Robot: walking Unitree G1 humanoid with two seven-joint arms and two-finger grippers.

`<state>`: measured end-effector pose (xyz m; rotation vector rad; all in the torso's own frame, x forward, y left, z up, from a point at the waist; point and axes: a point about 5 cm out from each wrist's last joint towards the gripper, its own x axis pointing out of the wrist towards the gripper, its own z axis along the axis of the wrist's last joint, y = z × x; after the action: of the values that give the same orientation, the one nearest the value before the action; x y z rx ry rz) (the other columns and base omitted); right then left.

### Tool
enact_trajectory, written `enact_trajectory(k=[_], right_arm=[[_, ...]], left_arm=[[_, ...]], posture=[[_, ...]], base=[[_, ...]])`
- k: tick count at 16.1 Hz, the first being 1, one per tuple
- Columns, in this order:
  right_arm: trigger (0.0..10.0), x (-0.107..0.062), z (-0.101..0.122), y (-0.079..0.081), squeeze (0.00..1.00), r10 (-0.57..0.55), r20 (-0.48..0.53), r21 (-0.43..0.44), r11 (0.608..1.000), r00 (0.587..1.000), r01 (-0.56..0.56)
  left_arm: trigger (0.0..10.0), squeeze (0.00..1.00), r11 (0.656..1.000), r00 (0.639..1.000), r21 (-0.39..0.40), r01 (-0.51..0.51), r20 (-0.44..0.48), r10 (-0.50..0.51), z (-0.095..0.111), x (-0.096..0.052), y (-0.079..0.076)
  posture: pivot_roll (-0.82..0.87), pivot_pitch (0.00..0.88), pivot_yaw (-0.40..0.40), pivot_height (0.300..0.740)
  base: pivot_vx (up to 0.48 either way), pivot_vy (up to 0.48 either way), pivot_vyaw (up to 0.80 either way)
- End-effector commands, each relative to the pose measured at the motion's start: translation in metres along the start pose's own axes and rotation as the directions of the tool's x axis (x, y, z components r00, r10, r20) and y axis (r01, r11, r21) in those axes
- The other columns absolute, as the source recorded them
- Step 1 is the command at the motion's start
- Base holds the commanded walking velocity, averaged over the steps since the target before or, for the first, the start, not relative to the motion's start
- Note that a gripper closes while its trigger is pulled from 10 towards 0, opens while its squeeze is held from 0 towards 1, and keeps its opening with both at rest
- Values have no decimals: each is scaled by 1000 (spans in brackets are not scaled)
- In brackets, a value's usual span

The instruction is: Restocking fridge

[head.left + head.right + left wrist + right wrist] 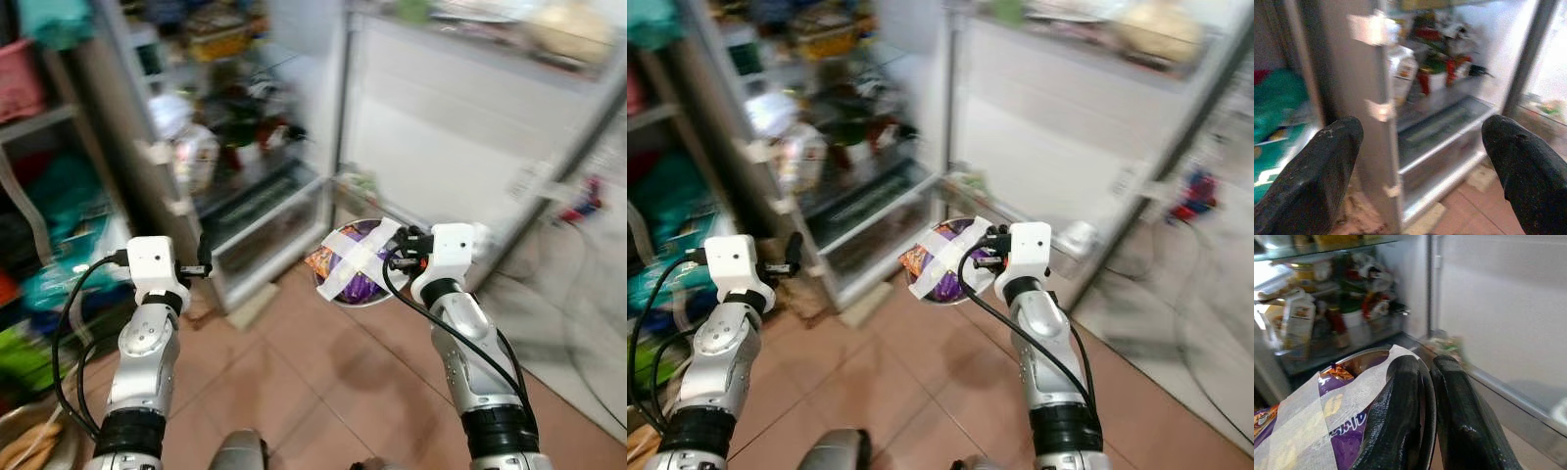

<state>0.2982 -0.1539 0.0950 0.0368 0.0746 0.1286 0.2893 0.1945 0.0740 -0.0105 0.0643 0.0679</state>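
- Reddish-brown floor tiles (323, 362) are running up to an open white fridge (265, 186), whose crowded shelves are facing the robot and whose long white door (441, 147) is swinging out to the robot's right.
- Standing here, I am watching the right gripper (1425, 396) carrying a round metal bowl (358, 262) out in front of the chest, low and near the foot of the fridge door.
- Its two black fingers are pressed close together, and the bowl's rim is pinched between them, one finger over the inside and one outside; that hold is probably keeping the bowl level while the robot is walking up.
- Inside the bowl a purple and orange snack packet (343, 269) is lying under two crossed strips of white tape (945, 257), which I take to be keeping it from sliding out.
- The left gripper (1422, 161) is hanging at about the same height with its fingers spread wide and nothing between them, pointing at the clear lower drawers (1444, 132); my guess is it is being kept free to steady things or clear room on a shelf.
- Everything is smeared by motion, so the jars, cartons and bags on the shelves are too blurred to name.
- The packet's lettering is cut off by the tape and fingers.
- The right-hand edge of the bowl is sitting behind the gripper.
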Motion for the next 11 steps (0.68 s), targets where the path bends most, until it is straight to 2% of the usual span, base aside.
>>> enact_trajectory(k=[1, 4, 11], right_arm=[[10000, 3, 5, -2, 0, -8, 32, 17, 1000, 999, 8], [10000, 5, 7, -1, 0, -15, 49, 23, 1000, 999, 13], [10000, 9, 9, -5, 0, -35, 71, 30, 999, 997, 33]], left_arm=[[10000, 0, 1000, 1000, 18, 8, 16, -8, 5, -1, -3], [10000, 0, 1000, 999, -8, 28, 35, -28, 5, -5, -6], [10000, 0, 999, 999, -21, 25, 27, -24, 4, -11, -9]], posture=[[21, 12, -12, 740], [29, 10, -6, 740], [35, 15, 4, 740]], base=[[0, 0, 0], [0, 0, 0], [279, 0, 0]])
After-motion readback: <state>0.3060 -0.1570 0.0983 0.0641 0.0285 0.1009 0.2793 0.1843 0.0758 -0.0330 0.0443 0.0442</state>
